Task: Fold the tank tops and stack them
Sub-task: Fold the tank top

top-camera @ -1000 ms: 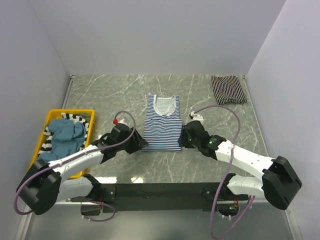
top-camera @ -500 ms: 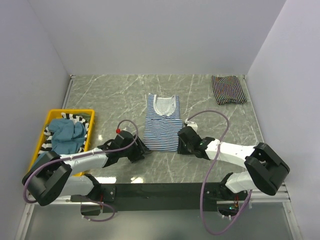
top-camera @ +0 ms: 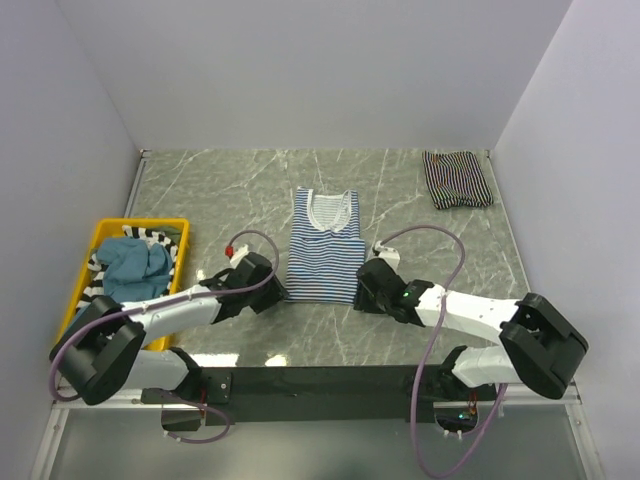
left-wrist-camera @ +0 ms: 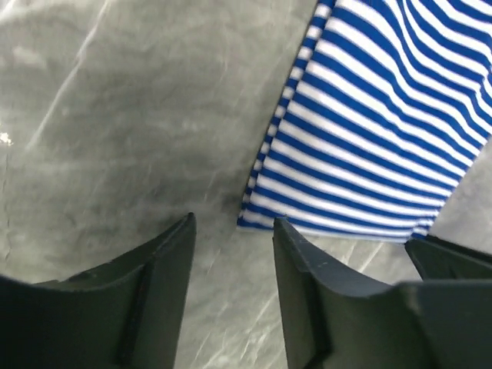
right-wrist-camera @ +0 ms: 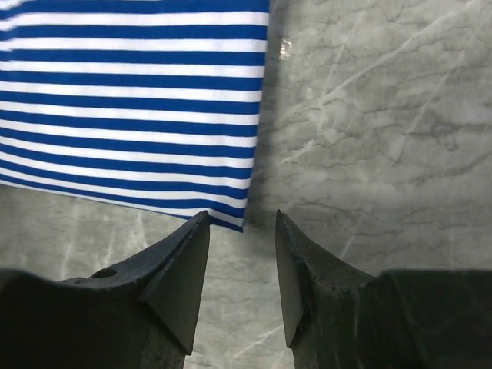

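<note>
Right in front of the left tool (left-wrist-camera: 231, 231), between its two tips, lies the near left corner of the blue-and-white tank top (top-camera: 323, 255). That tool is open partway and holds nothing. The right tool (right-wrist-camera: 242, 223) is the same: its tips stand apart, the near right corner of the top sits just ahead of them, and nothing is in its grip. Ahead of both tools the top lies flat and spread out on the desk (top-camera: 220, 190), with its neck at the far end, away from the tools. It has not been folded yet. Far off past the right tool, and to its right, a black-and-white tank top (top-camera: 457, 178) sits in the back corner of the desk. It looks folded small, so one top seems to be done. Out to the left of the left tool is a yellow basket (top-camera: 140, 223) with a blue-green cloth (top-camera: 130, 270) and a striped piece (top-camera: 152, 238) in it. So there is likely a lot left: fold the blue top, put it on the folded one, then do the clothes that wait in the basket.
</note>
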Motion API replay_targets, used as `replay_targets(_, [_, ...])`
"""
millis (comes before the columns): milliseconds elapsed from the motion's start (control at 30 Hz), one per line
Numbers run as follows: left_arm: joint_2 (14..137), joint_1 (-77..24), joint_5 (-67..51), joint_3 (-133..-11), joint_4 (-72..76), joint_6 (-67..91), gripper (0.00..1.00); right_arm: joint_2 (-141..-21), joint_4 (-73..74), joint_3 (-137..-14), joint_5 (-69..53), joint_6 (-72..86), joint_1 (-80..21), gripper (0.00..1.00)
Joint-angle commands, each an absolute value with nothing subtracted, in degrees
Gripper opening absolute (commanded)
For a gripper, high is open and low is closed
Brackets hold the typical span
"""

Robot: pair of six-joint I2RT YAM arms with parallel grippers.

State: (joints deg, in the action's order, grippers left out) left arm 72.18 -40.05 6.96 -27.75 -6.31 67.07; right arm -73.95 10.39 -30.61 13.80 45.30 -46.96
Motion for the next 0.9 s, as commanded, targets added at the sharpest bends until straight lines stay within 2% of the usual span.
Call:
replay_targets(0, [75.66,-39.90,9.85,-30.59,-6.95,63.55,0.49,-71.99,8.71,-29.54,13.71,48.51,-46.76,0.47])
replay_targets(200, [79.63,-39.90,8.35,-29.36,-3.08,63.37,0.45,-70.14,3.26,-24.97,10.90,51.76,-44.92,0.47])
replay_targets(400, [81.74,-39.99,8.87,-29.27,-1.85,63.37,0.35,-70.58,0.36,-23.56,10.98,53.00,-43.86,0.45])
replay_targets(533, [82.26,-40.16,8.35,-29.79,-1.76,63.19,0.27,-72.50,-1.74,-23.73,10.90,52.91,-43.68,0.40])
replay_targets(600, [81.92,-40.87,8.52,-30.14,-2.46,63.37,0.27,-73.56,-1.93,-23.82,10.99,53.09,-43.68,0.39])
replay_targets(667, [81.04,-41.39,8.35,-30.06,-3.69,63.28,0.32,-73.65,-2.28,-23.64,10.99,53.26,-43.68,0.38])
replay_targets(700, [80.51,-41.31,8.44,-29.80,-4.21,63.37,0.41,-73.65,-2.37,-23.56,11.07,53.35,-43.68,0.38])
replay_targets(800, [77.26,-41.40,9.05,-28.22,-6.76,64.07,0.55,-73.30,-2.29,-23.29,11.25,53.35,-43.59,0.38])
replay_targets(867, [74.99,-41.48,9.67,-27.78,-8.69,64.16,0.57,-73.13,-2.02,-23.20,11.42,53.35,-43.68,0.39])
